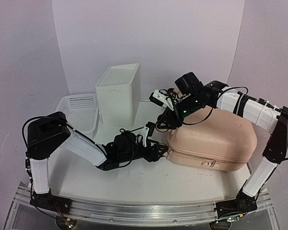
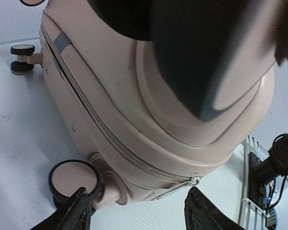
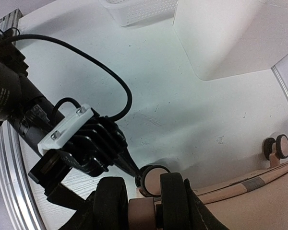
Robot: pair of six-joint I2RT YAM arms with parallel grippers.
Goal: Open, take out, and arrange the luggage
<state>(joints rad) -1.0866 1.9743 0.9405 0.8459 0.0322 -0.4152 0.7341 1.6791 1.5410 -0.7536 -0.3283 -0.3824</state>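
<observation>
Found the table bearing everything. Saw the hard-shell suitcase lying flat on the right half, broad peach-pink side up, zipper seam closed all round as far as visible. Noted the white drawer box upright at the far middle, and the white mesh basket just left of it, both well apart from the case.

Judged the case stiff, smooth and slippery on its domed panel, bulky for 2 small grippers, and likely to slide or roll on its casters rather than lift. Judged the shell too broad to pinch; reckoned the zip pull, the wheel mounts and the corner edges the only real holds.

Saw the right gripper at the case's far-left corner, 2 fingers apparently pinching a caster wheel there, steadying it. Saw the left gripper low at the near-left corner, fingers spread and holding nothing, 1 finger in front of the caster wheel, the other just beside the zip pull. Judged that pull small, flat and easy to miss.
</observation>
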